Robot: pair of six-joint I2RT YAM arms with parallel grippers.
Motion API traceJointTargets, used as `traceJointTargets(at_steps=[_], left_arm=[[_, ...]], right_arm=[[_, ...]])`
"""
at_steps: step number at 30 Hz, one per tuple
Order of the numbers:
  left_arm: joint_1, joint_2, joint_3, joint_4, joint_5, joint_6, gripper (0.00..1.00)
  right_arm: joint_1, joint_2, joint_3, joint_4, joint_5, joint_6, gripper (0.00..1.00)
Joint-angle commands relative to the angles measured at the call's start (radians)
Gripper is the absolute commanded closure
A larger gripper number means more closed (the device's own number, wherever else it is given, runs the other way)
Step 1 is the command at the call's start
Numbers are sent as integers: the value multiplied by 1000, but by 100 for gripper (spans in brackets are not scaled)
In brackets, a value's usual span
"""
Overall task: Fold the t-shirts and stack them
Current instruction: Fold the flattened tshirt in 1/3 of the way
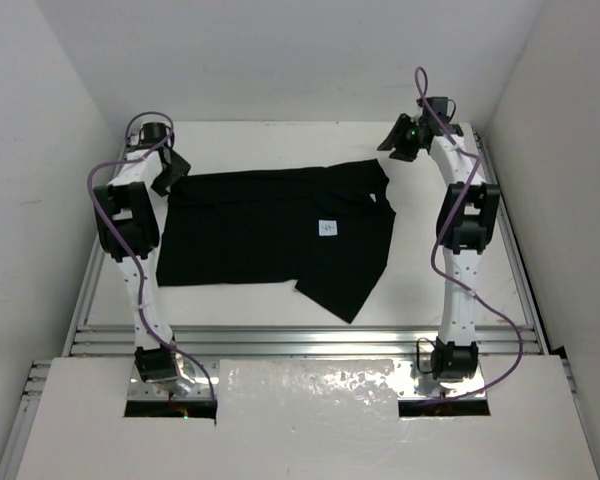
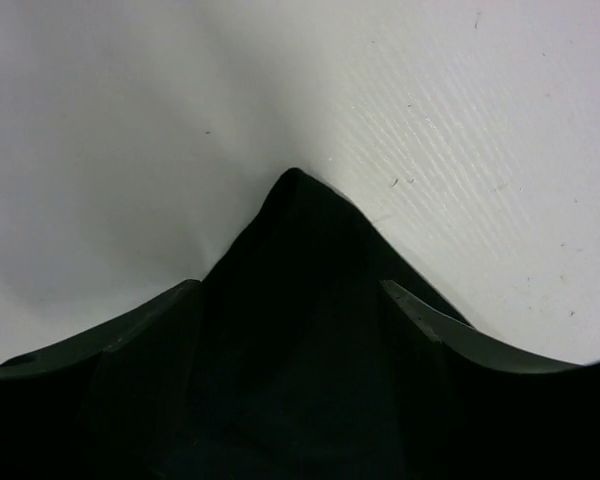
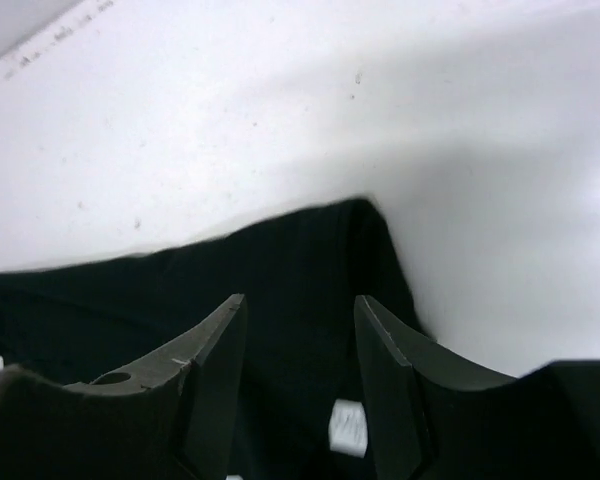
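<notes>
Plain black soft-cloth t-shirt point(image 1: 270, 235) lies part-folded. Left pincer point(image 2: 290, 300) apart, shirt corner between fingers. Right pincer point(image 3: 298, 312) apart, shirt edge beneath. Likely paired fold grasp.

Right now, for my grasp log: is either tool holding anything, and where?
Nothing is gripped: left tool and right tool hang open over far corners of the t-shirt.

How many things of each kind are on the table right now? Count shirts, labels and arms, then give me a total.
Black t-shirt: 1
White neck label: 1
Robot arms: 2, one with the left end effector, one with the right end effector
Total: 4
</notes>
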Motion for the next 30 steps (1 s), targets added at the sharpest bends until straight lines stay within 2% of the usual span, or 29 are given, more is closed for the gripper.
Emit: traceJointTargets(at_steps=[1, 5, 8, 9, 10, 11, 12, 15, 16, 18, 21, 23, 25, 27, 28, 30], left_arm=[[10, -94, 11, -26, -67, 14, 31], [13, -126, -36, -3, -100, 16, 26], [26, -131, -38, 6, -104, 32, 20], [31, -131, -32, 10, -90, 40, 20], [40, -131, -30, 20, -76, 51, 18], [48, -129, -28, 52, -49, 87, 18], [65, -117, -21, 70, 31, 107, 18], [92, -65, 20, 115, 169, 164, 20], [96, -54, 30, 124, 182, 173, 27], [99, -25, 56, 130, 182, 192, 30], [102, 36, 102, 164, 287, 215, 39], [103, 79, 134, 158, 384, 212, 40], [103, 118, 139, 171, 442, 213, 38], [108, 113, 82, 237, 531, 213, 34], [111, 109, 58, 297, 595, 201, 34], [117, 106, 7, 355, 628, 183, 35]], right_arm=[[3, 116, 27, 100, -97, -38, 51], [3, 208, 120, 151, -134, -32, 51], [-1, 240, 117, 150, -111, -25, 51], [-3, 239, 110, 145, -102, -27, 55], [-4, 234, 101, 134, -88, -41, 70], [-3, 225, 69, 127, -58, -45, 79], [-4, 198, 44, 122, -44, -58, 93], [-3, 138, -56, 131, 24, -79, 97], [-4, 103, -89, 131, 39, -81, 100], [-3, 75, -111, 136, 44, -84, 100], [-3, 56, -113, 127, 22, -88, 100], [-3, 59, -102, 113, 16, -87, 100], [-1, 64, -91, 101, 1, -90, 100], [-1, 58, -94, 82, 10, -91, 100], [-1, 50, -102, 62, 42, -88, 100], [-3, 39, -120, 19, 115, -62, 100]])
